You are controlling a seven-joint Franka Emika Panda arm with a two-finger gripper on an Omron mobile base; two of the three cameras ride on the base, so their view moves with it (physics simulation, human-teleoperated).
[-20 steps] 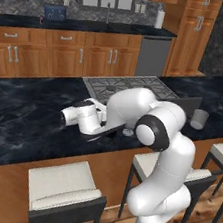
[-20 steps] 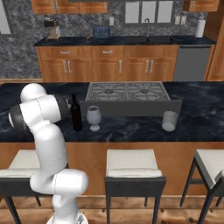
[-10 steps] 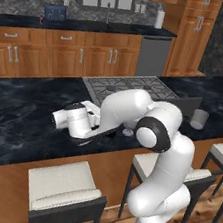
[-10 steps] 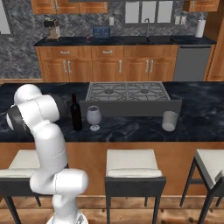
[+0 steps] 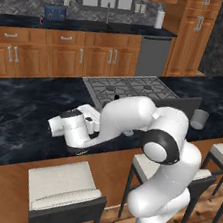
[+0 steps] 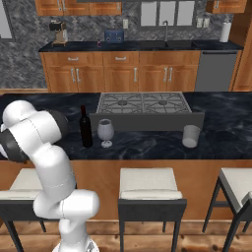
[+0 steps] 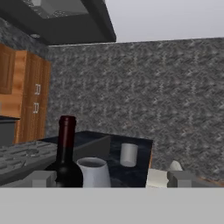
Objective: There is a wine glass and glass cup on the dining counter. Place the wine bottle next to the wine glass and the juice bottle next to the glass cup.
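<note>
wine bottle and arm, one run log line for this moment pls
wine bottle: upright on dining counter beside wine glass | glass cup: alone, right of cooktop | gripper: off bottle, jaws open

Even, flat rendered light, no clear source. Shadows faint: soft dark patch under the arm on the dining counter (image 5: 11, 119). No glare on the black stone; marbling reads low-contrast. All views coarse, edges pixelated. Hand view soft, wine bottle (image 7: 65, 157) dark and featureless, back wall grainy. No edge distortion
</note>
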